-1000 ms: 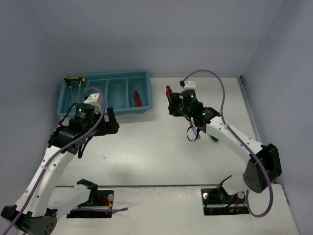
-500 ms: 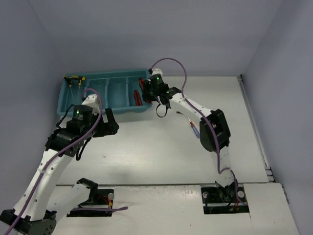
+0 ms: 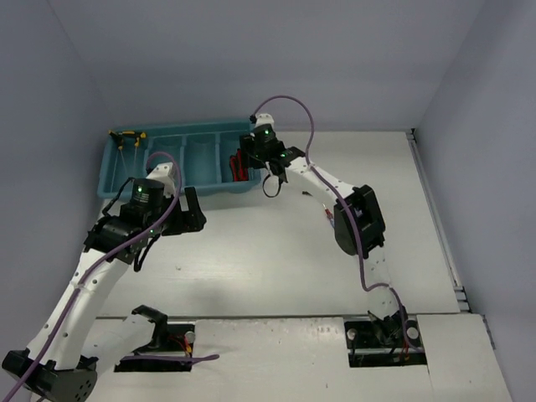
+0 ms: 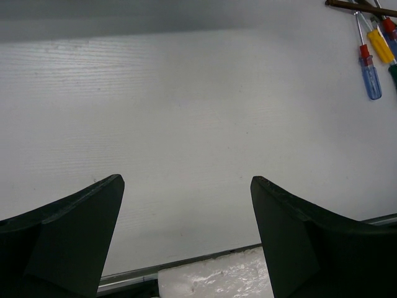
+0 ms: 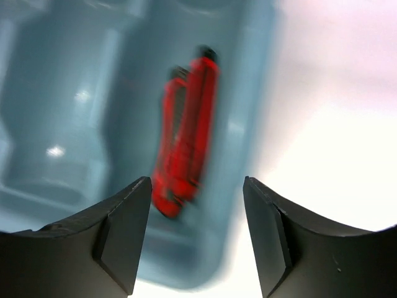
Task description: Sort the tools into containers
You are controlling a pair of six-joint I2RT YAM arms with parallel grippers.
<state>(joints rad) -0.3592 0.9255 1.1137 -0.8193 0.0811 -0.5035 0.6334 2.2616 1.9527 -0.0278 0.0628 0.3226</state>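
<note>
The teal tray (image 3: 167,149) stands at the back left. Red-handled pliers (image 3: 236,170) lie in its rightmost compartment; the right wrist view shows them blurred (image 5: 184,141). My right gripper (image 3: 246,157) hovers open and empty over that compartment's right wall (image 5: 197,183). My left gripper (image 3: 191,216) is open and empty over bare table in front of the tray (image 4: 186,180). A blue-handled screwdriver (image 4: 370,76), a yellow one (image 4: 379,45) and a dark hex key (image 4: 353,5) lie on the table at the left wrist view's top right.
A yellow-and-black tool (image 3: 126,136) rests on the tray's far left corner. Loose tools (image 3: 328,214) on the table are partly hidden by the right arm. The hex key (image 3: 308,194) lies beside it. Walls enclose the table on three sides.
My right gripper carried a red-handled tool left from mid-table to the tray's rightmost compartment and now stands open above it. The left arm shifted only slightly.
</note>
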